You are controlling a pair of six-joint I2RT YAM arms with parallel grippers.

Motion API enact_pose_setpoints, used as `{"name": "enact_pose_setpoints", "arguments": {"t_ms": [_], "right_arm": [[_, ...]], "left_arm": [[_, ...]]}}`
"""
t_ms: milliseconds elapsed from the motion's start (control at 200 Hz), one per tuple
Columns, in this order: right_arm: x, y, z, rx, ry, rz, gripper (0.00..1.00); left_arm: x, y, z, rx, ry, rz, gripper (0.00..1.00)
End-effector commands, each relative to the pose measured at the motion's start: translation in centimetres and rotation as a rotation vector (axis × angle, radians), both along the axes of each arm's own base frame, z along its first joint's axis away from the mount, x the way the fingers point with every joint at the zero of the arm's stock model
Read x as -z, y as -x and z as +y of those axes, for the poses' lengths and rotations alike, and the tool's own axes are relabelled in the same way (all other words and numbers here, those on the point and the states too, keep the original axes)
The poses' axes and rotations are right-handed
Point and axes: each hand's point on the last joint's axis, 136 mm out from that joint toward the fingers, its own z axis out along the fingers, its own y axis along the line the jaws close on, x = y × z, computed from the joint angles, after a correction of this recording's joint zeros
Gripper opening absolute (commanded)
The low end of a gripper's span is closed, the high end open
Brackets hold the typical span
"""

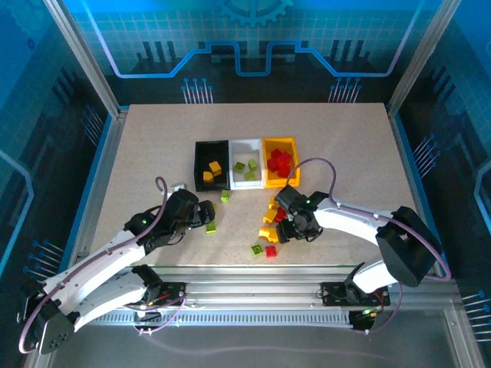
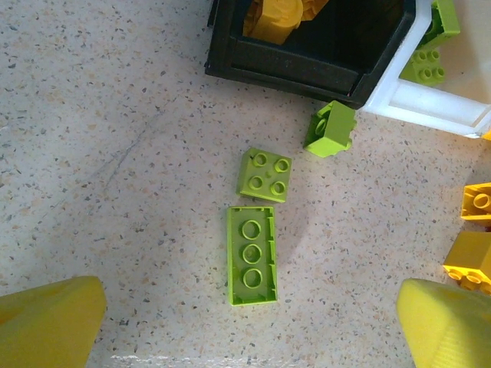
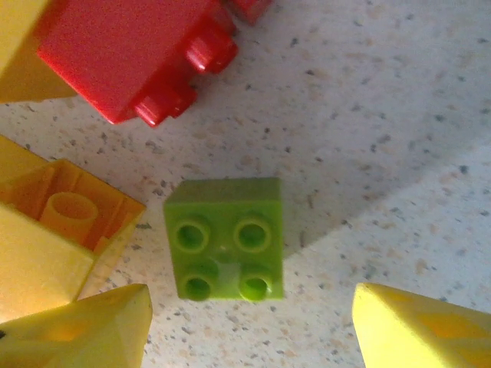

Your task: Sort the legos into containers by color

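Lego, lime green, studs up, right tool spread

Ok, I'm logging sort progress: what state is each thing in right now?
black bin: open-topped, holding yellow-orange bricks
white bin: open-topped, holding lime green bricks
yellow-orange bin: open-topped, holding red bricks
left gripper: open, empty, over loose green bricks
right gripper: open, straddling the green square brick, not gripping
green square brick: studs up, flat on the table
red brick: loose on the table, unsorted

Robot lab cell, aluminium frame, blue circuit-print panels
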Motion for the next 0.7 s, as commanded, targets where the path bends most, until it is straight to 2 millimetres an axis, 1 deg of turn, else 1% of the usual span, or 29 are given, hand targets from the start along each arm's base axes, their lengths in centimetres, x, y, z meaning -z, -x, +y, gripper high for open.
{"name": "enact_pose_setpoints", "arguments": {"t_ms": [0, 155, 280, 345, 400, 460, 525, 550, 565, 635, 695], "right_arm": [[0.2, -1.1, 0.7, -0.012, 0.013, -0.032, 0.69], [0.8, -1.9, 0.2, 0.009, 0.056, -0.043, 0.57], [1.8, -1.7, -0.3, 0.023, 0.081, -0.001, 0.51], [1.7, -1.6, -0.2, 0.025, 0.073, 0.0, 0.45], [1.1, -1.8, -0.2, 0.027, 0.063, -0.017, 0.41], [-0.1, -2.1, 0.0, 0.023, 0.038, -0.045, 0.37], [-2.0, -2.7, 0.4, 0.016, 0.003, -0.079, 0.33], [-2.5, -2.6, 0.4, 0.011, -0.005, -0.084, 0.32], [-3.7, -3.3, 1.0, 0.007, -0.03, -0.11, 0.32], [-6.8, -4.5, 2.5, -0.017, -0.097, -0.171, 0.32], [-9.2, -6.0, 3.9, -0.035, -0.149, -0.223, 0.32]], "left_arm": [[0.6, 0.2, 0.1, -0.014, 0.008, 0.02, 0.99], [0.8, 0.2, 0.1, -0.011, 0.006, 0.025, 0.99], [0.8, 0.3, 0.2, -0.012, 0.005, 0.027, 0.99], [0.8, 0.3, 0.2, -0.009, 0.003, 0.027, 0.99], [0.8, 0.2, 0.2, -0.011, 0.0, 0.025, 0.99], [0.8, 0.3, 0.3, -0.011, -0.002, 0.027, 0.99], [0.7, 0.2, 0.3, -0.009, -0.004, 0.026, 0.99], [0.7, 0.2, 0.3, -0.01, -0.005, 0.025, 0.99], [0.7, 0.2, 0.3, -0.009, -0.005, 0.025, 0.99], [0.6, 0.2, 0.4, -0.009, -0.008, 0.024, 0.99], [0.6, 0.2, 0.4, -0.01, -0.008, 0.023, 0.99]]}}
